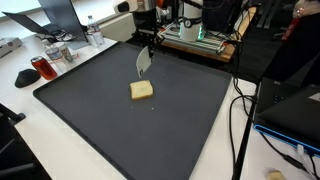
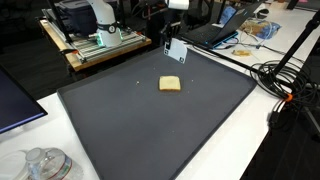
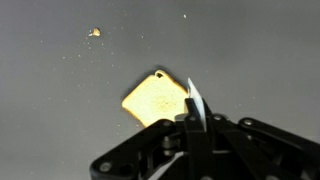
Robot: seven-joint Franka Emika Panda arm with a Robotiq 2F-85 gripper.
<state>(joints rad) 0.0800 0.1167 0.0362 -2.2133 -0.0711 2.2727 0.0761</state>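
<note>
A yellow square slice, like toast [image 1: 141, 90] [image 2: 171, 84], lies flat near the middle of a dark mat [image 1: 90, 125] [image 2: 130, 135]. My gripper [image 1: 147, 46] [image 2: 171, 36] hangs above the mat just behind the slice, shut on a thin pale flat piece [image 1: 143, 63] [image 2: 176, 51] that points down, clear of the mat. In the wrist view this piece [image 3: 194, 98] shows edge-on like a blade, sticking out from between the shut jaws of the gripper [image 3: 193, 122], its tip beside the slice's [image 3: 155, 100] right edge. A small crumb [image 3: 94, 32] lies farther off.
A red cup [image 1: 43, 68] and glass jars [image 1: 93, 36] stand off the mat's edge. A wooden board with equipment [image 1: 197, 42] [image 2: 95, 45] sits behind. Cables [image 1: 240, 120] [image 2: 285, 85] run along one side. A plastic bottle [image 2: 42, 165] and a laptop [image 2: 15, 100] are near the front.
</note>
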